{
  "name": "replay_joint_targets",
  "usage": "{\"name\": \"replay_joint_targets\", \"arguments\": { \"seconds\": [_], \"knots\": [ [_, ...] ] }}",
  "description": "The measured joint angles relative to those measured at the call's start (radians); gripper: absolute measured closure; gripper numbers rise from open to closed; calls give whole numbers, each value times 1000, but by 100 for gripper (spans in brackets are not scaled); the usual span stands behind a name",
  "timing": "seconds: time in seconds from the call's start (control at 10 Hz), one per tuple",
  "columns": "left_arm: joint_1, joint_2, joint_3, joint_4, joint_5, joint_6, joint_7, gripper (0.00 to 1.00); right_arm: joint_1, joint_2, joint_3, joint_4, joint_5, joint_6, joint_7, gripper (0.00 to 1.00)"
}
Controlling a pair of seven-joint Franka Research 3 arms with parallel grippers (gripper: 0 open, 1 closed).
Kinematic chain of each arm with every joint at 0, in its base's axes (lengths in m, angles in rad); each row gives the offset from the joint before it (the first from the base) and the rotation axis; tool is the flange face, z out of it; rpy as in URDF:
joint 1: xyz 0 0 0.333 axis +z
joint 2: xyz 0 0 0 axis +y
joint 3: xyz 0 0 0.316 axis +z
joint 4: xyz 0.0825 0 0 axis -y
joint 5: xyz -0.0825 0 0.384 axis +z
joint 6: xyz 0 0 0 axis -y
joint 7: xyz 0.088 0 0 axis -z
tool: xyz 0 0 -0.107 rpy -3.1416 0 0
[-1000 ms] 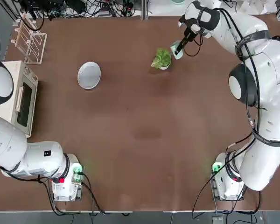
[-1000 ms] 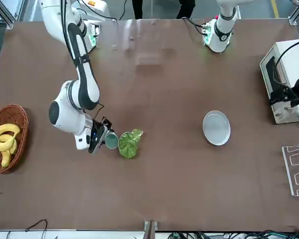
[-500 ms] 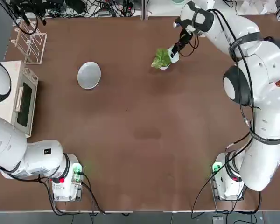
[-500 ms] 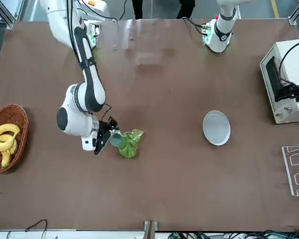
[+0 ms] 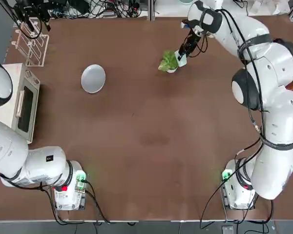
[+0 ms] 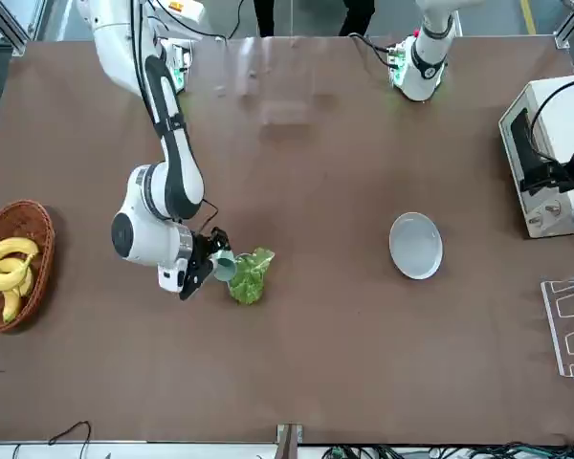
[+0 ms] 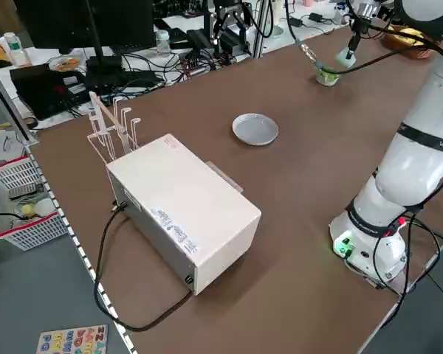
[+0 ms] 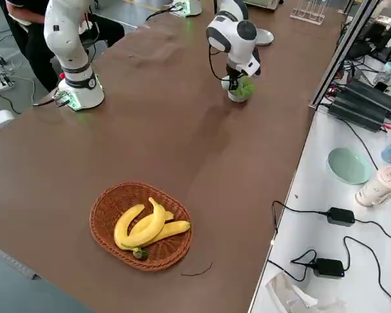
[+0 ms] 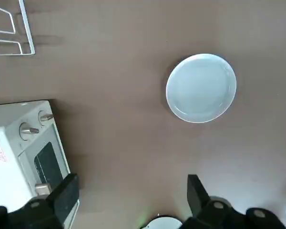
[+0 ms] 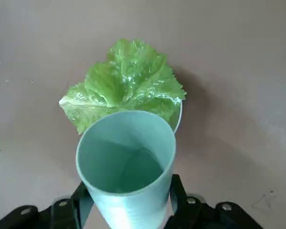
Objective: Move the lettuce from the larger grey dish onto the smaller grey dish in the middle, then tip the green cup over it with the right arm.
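The lettuce [image 5: 169, 61] lies on the smaller grey dish [image 10: 179, 117] at the far middle of the table, covering most of it. My right gripper [image 5: 185, 50] is shut on the green cup [image 5: 182, 58] and holds it tilted beside the leaves, with its mouth toward them. In the right wrist view the green cup [image 10: 126, 167] looks hollow, and the lettuce [image 10: 126, 83] lies just beyond its rim. The larger grey dish [image 5: 93, 78] stands bare to the left. My left gripper [image 9: 131, 191] hangs open high above the table near the larger grey dish [image 9: 201, 88].
A white toaster oven [image 5: 19, 100] sits at the table's left edge, with a white wire rack [image 5: 31, 41] behind it. A wicker basket with bananas [image 6: 14, 263] stands on the robot's right side. Cables and a screen crowd the bench beyond the far edge.
My right gripper has carried the green cup closer to the lettuce and tilted it more toward the leaves. The left arm has moved a little.
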Motion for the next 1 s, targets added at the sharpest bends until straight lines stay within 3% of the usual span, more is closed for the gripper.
{"name": "replay_joint_targets", "arguments": {
  "seconds": [1.0],
  "knots": [
    [1, 20, -1, -1, 0, -2, 0, 0, -16, 38, -11, 109, -4, -206, 233, 32]
  ]
}}
